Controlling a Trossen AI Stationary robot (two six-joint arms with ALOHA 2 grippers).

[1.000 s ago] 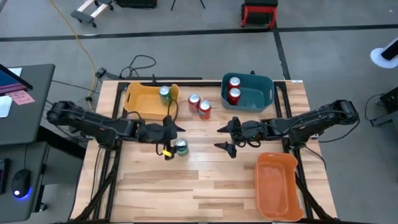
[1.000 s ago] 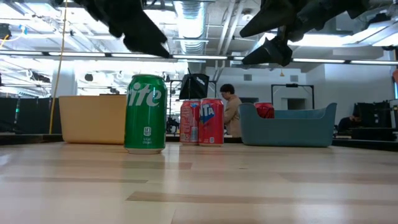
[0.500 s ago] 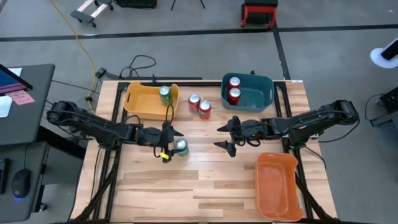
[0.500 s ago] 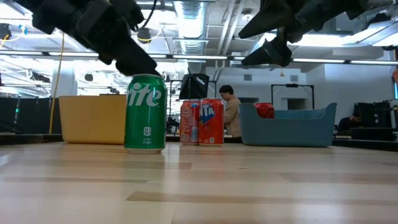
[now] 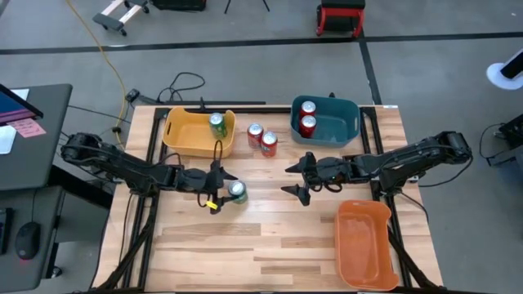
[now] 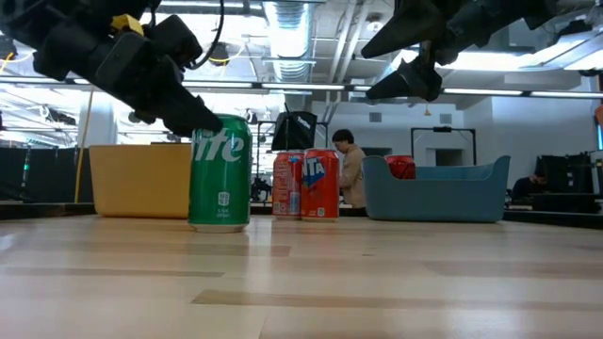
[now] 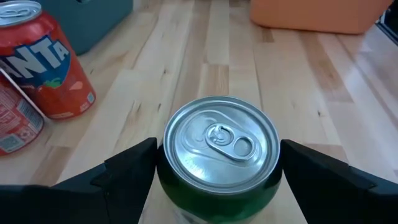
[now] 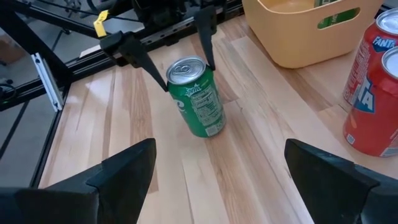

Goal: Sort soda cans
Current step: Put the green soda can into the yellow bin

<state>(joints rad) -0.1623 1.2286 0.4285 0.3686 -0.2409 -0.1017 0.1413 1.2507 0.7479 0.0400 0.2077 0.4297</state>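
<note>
We see the left gripper (image 5: 226, 190) lowered around the top of a green can (image 5: 237, 192) standing upright on the wooden table (image 5: 270, 237), left of centre. Its fingers (image 7: 127, 171) are spread wide, one on each side of the can's rim, and we see narrow gaps between them and the can, so it is not yet clamped. The low view shows the same green can (image 6: 220, 172) resting flat on the boards with the dark gripper (image 6: 188, 113) angled down at its upper edge.

Just beyond it, two red cans (image 5: 261, 137) stand side by side and touching, on the table between the yellow bin (image 5: 184, 135) and the blue bin (image 5: 335, 126). A second green can (image 5: 216, 124) stands inside the yellow bin, at its right end. Two more red cans (image 5: 307, 117) stand in the blue bin, towards its left side.

The right gripper (image 5: 296, 180) hangs above the table's middle, well apart from the green can, with its fingers (image 8: 127, 171) wide apart and holding nothing. An orange bin (image 5: 368, 245) sits at the near right corner.
</note>
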